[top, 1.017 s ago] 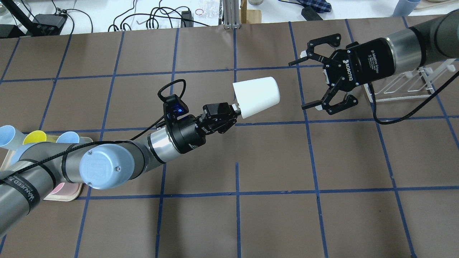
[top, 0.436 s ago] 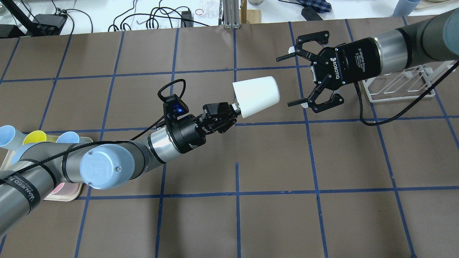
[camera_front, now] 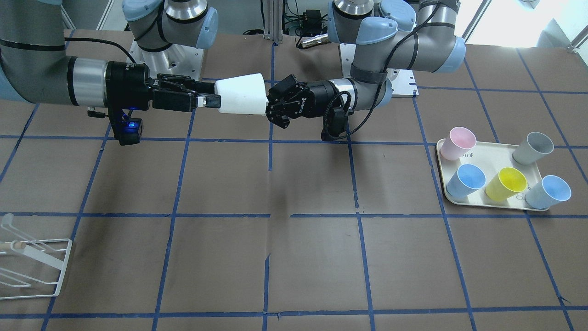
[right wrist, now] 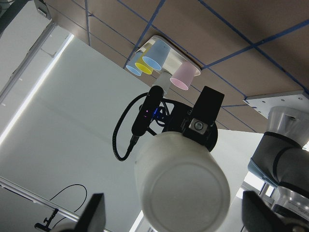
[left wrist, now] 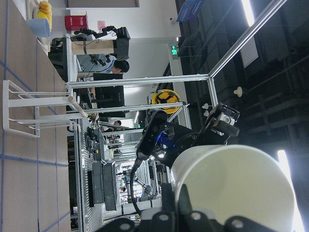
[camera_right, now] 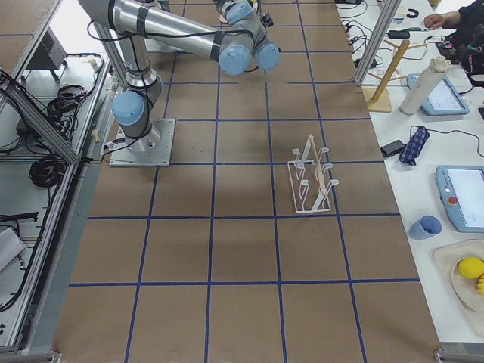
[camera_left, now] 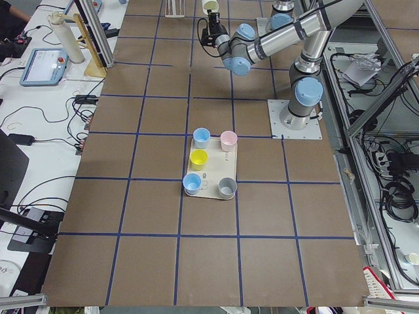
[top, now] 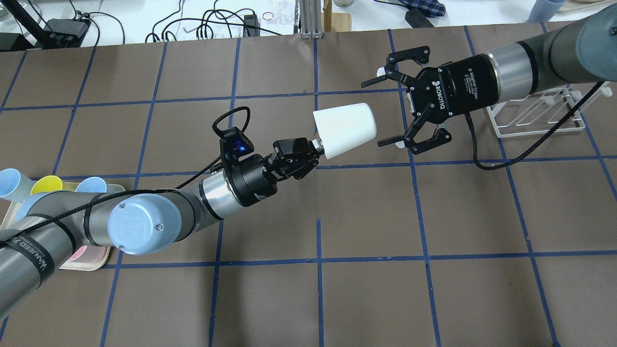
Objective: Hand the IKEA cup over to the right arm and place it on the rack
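- Cup (top: 344, 129): off-white tumbler with no handle, held on its side in the air. It is well apart from the rack (camera_right: 311, 180), with its closed base pointing toward the rack. Its position has not changed over the last second.
- Left gripper (top: 315, 146): clamped on the cup's rim, on the side of the cup away from the rack. Its pose matches that of a second ago.
- Right gripper (top: 375, 113): jaws spread wide and holding nothing, between the rack and the cup.
  - A second ago it sat closer to the rack, with a clear gap to the cup.
  - Its fingertips now come level with the cup's base, one on each side, and no contact shows.
  - The right wrist view has the base centred between the two fingers.
- Rack: white wire with bare prongs, standing on the table (top: 318, 299), behind the right gripper as seen from the cup.
- Tray (camera_front: 494, 155): carries five other cups (camera_front: 506, 183). It lies far from the rack, beyond the cup and the left arm, and plays no part in this step.
- Status (judgement): the approach for the hand-over is nearly finished.
  - The receiving jaws probably need to slide a little further along the cup before closing.
  - The left gripper should let go only after that.
  - The transfer is not yet made, and the move to the rack comes after it.
- Hazard (judgement): the cup wall is smooth and tapers toward the base. A grip taken too near that narrow end could slip off.
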`<state>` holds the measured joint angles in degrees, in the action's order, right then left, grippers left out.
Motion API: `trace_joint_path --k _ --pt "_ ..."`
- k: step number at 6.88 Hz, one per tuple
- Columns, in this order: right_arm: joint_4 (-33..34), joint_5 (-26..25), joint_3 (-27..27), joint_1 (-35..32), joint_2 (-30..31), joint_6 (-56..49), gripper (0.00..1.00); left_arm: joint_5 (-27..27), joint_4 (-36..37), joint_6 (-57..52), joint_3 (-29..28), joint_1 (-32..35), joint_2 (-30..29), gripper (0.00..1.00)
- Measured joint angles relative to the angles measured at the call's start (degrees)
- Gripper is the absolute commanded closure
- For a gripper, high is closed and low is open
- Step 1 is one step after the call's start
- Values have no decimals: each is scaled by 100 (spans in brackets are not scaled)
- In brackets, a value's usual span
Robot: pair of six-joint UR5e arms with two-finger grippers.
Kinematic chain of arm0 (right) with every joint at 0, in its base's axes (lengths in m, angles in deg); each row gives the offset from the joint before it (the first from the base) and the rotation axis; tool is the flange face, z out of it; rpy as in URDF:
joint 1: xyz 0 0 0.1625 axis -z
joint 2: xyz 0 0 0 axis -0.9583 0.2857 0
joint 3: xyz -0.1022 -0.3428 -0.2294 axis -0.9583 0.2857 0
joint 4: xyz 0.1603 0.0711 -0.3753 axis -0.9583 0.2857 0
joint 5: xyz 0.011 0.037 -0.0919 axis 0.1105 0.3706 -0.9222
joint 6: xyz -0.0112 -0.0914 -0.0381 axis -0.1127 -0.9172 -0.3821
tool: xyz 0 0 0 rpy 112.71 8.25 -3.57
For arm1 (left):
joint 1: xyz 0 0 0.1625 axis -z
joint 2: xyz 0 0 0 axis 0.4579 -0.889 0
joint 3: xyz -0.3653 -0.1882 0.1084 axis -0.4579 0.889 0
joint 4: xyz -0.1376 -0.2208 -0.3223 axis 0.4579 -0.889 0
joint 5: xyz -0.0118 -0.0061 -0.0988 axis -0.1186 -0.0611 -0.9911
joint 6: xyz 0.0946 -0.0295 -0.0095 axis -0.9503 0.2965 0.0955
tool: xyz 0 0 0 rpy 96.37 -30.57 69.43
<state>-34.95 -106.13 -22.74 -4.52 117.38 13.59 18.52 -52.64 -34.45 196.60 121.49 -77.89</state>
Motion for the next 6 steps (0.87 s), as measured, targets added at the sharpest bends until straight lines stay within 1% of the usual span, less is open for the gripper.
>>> trace_joint_path --k 1,3,4,6 --pt "10 7 -9 -40 -4 1 2 0 0 4 0 7 11 100" --pt "132 11 -31 -119 -72 1 14 0 0 6 0 14 19 100" --pt "147 12 -33 -130 -108 1 15 0 0 6 1 15 19 100" --pt "101 11 -29 -135 -102 1 22 0 0 7 7 16 35 100"
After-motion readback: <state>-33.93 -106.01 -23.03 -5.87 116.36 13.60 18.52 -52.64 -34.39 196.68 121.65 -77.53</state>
